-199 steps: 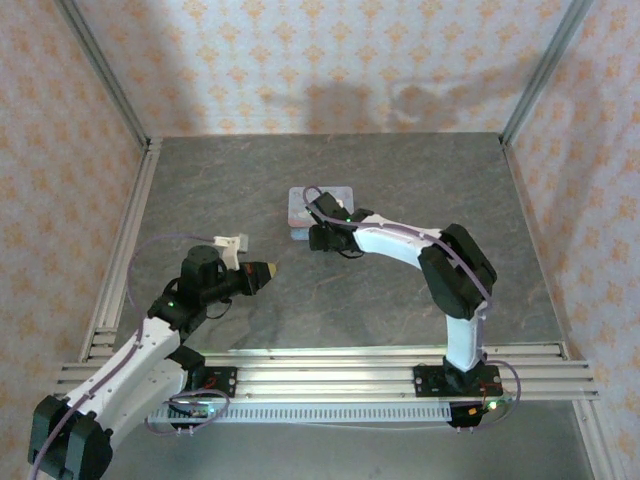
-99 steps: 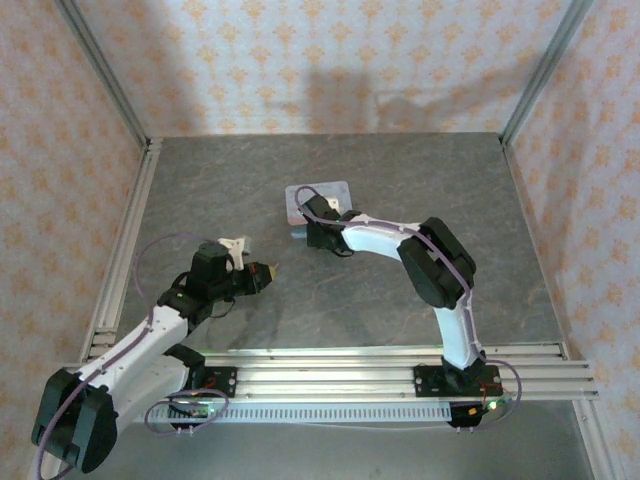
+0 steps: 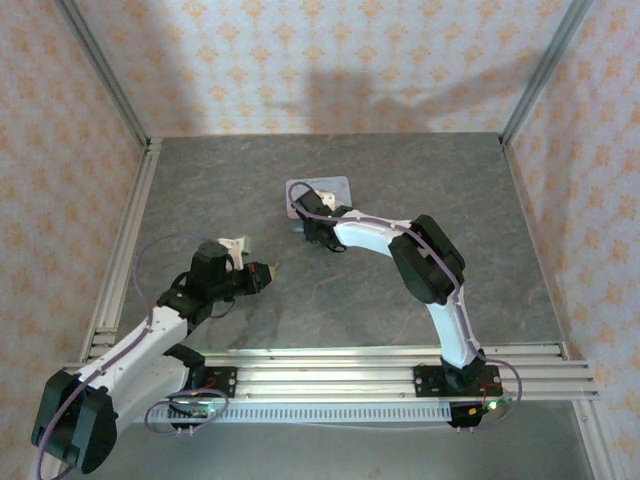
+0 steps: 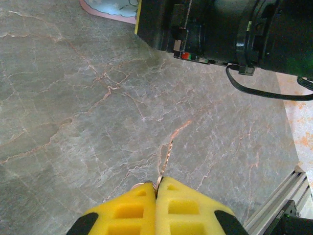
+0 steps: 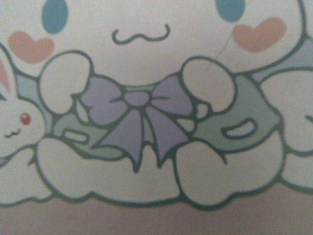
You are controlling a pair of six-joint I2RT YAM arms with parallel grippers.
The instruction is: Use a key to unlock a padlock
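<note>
left gripper (image 4: 156,192) is clamped flat on the key (image 4: 165,161), yellow fingertips (image 4: 186,205) pressed together, with only the thin blade standing out ahead of them over the grey table (image 4: 63,107). seen from above, this gripper (image 3: 266,270) hangs well apart from the tin (image 3: 325,188), which lies farther out and to my right. the key's long axis runs straight out from the fingertips. it points across bare table toward the black wrist of my right arm (image 4: 220,24), with the tin's pink edge off to the left of that line. right gripper (image 3: 306,212) sits over the near edge of the tin. its own camera is so close to the cartoon lid (image 5: 146,98) that no finger can be read, so i cannot tell the width of its jaws. padlock: too small or too covered to place with certainty. my judgement is that it lies at the tin under the right gripper, which would make the right arm the nearer one by far. the coming move, as i judge it, depends on carrying the blade forward and right along its own axis. it must then line up with the keyhole, whose direction i cannot confirm.
</note>
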